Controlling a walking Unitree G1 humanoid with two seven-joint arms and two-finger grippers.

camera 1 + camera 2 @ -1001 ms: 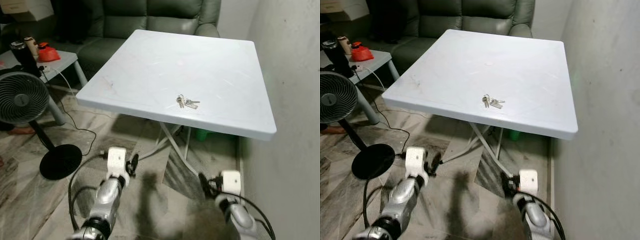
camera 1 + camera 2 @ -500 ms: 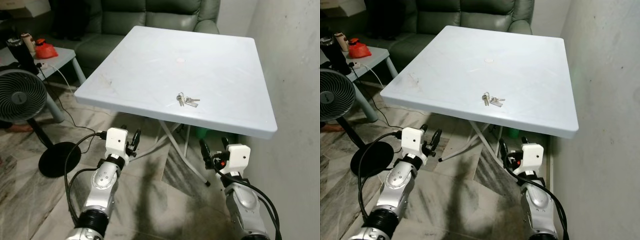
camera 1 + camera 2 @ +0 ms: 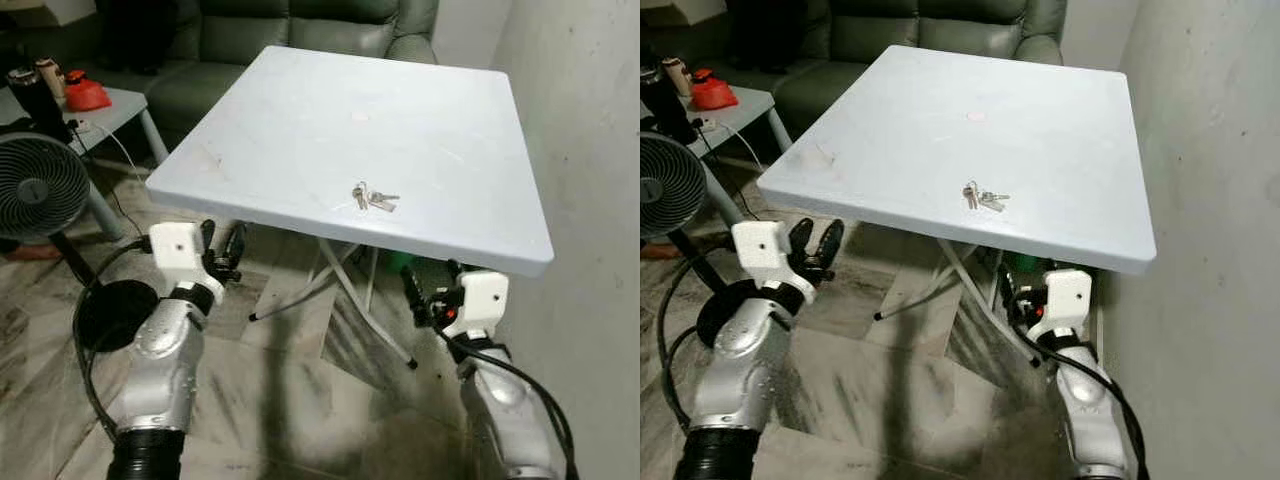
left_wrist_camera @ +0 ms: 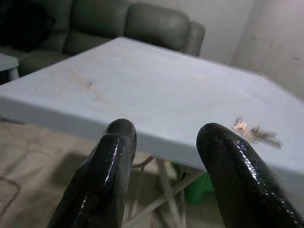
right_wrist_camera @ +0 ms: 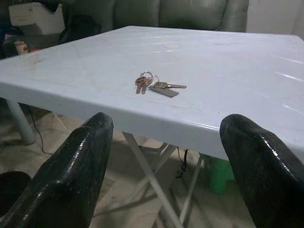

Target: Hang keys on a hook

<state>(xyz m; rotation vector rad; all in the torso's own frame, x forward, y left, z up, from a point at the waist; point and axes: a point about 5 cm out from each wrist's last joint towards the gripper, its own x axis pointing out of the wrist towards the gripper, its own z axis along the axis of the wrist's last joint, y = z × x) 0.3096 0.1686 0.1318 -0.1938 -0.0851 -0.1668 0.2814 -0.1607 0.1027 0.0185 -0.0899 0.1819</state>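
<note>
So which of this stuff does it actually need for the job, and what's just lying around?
For the job:
keys on the white table
left gripper, open
right gripper, open

Just lying about:
fan
green sofa
side table with a red thing

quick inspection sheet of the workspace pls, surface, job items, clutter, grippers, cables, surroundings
surface: white folding table, faint smudges near its left edge.
job's things: keys lie flat near the front edge; no hook seen.
clutter: nothing seen on the table.
grippers: left gripper open, just short of the table's front-left edge; right gripper open, just short of the front edge, empty.
cables: black cord loops along the left arm; another on the right arm.
surroundings: green sofa behind, fan and side table at left, wall at right.
</note>
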